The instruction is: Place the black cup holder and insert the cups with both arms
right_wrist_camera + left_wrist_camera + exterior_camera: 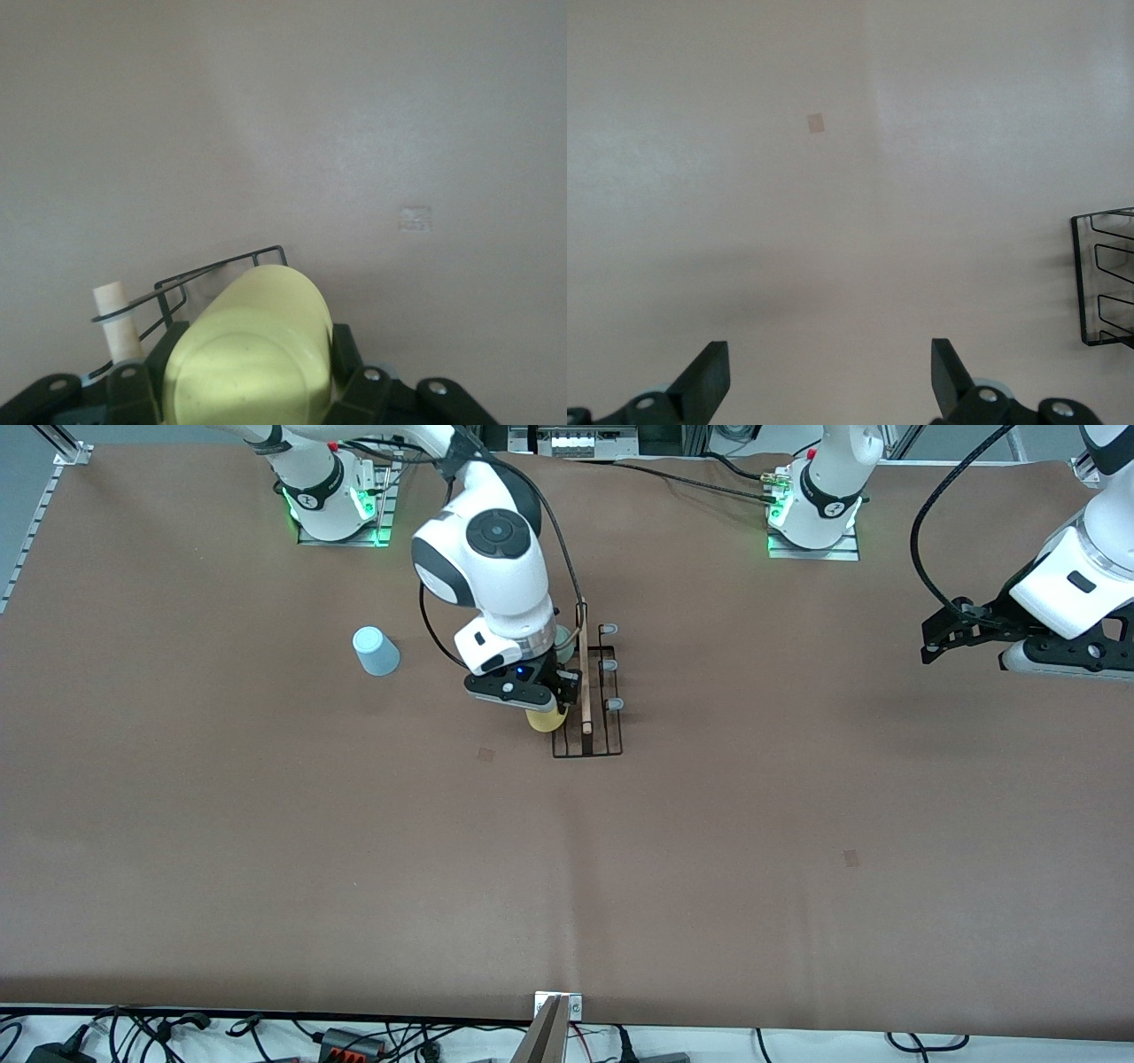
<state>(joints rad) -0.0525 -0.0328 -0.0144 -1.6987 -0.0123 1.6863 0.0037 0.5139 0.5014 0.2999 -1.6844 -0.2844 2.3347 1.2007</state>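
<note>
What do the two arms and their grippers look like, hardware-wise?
Both arms are glossy white shells with black joint rings and round dark-grey joint caps, each on a base lit green. Loose black cables loop along them. The right gripper is black with a small blue light on its white wrist block. The left gripper is black too, with flat, wedge-shaped black fingers.

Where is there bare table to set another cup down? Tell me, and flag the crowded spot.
Free: the wide brown table between the black cup holder and the front camera, and the stretch under the open left gripper. A smaller patch lies around the light blue cup. Crowded: at the holder, where the right gripper holds the yellow cup.
</note>
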